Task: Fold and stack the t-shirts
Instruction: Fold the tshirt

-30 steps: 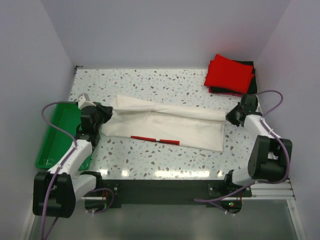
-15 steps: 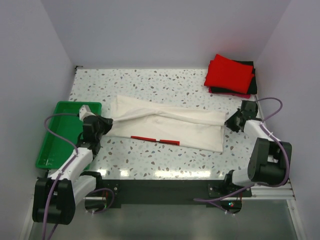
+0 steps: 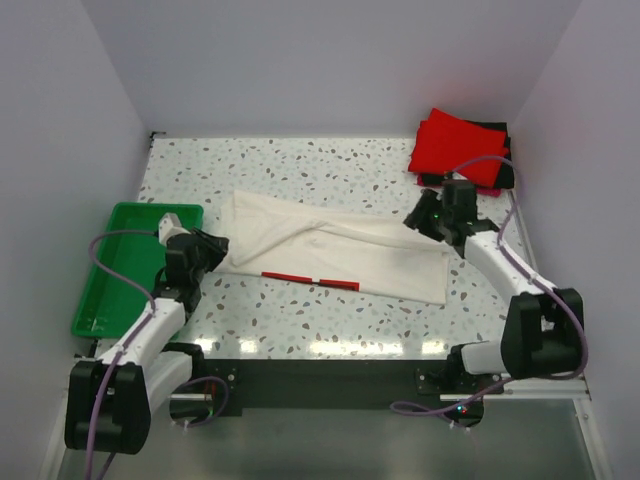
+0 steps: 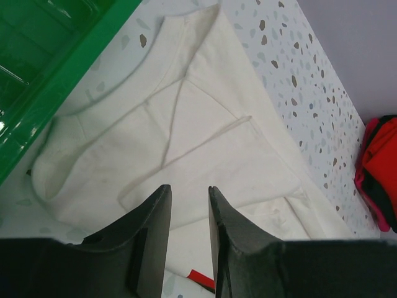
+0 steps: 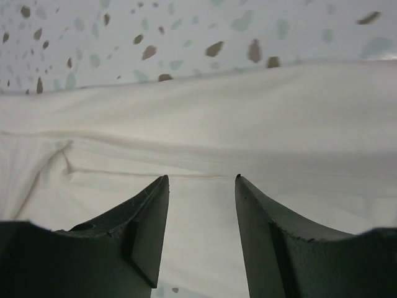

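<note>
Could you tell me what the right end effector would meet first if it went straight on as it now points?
The white shirt: in its wrist view the open right end effector points straight at the cloth, nothing between. How near it is I cannot tell.

Right pincer [image 3: 418,217] left right end of cream t-shirt [image 3: 340,255]. Now it is further back and left, over upper right part of shirt, near red t-shirt [image 3: 458,145]. Its jaws were closed before, now parted, nothing between them. Left pincer [image 3: 213,247] drew slightly nearer, jaws also parted now. Left end of shirt is let go and lies on table [image 3: 300,165].
</note>
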You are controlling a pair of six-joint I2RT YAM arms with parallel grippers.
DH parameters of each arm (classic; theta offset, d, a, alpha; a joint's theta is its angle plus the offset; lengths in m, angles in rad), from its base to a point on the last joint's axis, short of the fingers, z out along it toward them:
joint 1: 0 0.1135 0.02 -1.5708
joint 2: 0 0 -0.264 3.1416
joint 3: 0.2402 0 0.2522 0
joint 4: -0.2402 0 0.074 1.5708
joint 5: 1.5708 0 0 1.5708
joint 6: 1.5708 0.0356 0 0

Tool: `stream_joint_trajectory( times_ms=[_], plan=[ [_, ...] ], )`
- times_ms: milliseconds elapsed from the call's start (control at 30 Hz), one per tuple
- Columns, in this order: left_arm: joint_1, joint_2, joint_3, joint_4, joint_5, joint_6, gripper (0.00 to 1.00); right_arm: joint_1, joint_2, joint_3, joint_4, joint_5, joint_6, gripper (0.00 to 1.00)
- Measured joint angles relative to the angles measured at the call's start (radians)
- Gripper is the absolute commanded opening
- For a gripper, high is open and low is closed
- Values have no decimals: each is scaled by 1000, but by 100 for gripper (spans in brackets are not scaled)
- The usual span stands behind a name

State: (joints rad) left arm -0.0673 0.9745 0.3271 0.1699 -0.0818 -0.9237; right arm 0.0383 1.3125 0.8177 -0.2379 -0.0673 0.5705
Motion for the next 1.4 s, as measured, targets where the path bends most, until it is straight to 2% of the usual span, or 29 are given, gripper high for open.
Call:
stream_joint_trajectory(
  times_ms=[100,233,367,600,833,1000,1400],
  plan=[
    [-3,-2,1,3,8,9,36,164,127,128,9,5,-42,51],
    [-61,85,63,-9,7,39,36,291,311,277,27,29,-85,51],
    [-145,217,192,-11,6,70,37,357,464,375,33,60,-105,50],
    [-212,411,377,-23,2,116,46,417,617,447,51,81,-119,50],
    [-222,558,533,-74,-31,162,52,432,632,451,85,63,-119,50],
    [-222,661,632,-119,-50,189,58,433,607,390,115,0,-119,49],
    [-222,816,747,-210,-26,238,59,433,497,272,143,-102,-119,48]
  ],
)
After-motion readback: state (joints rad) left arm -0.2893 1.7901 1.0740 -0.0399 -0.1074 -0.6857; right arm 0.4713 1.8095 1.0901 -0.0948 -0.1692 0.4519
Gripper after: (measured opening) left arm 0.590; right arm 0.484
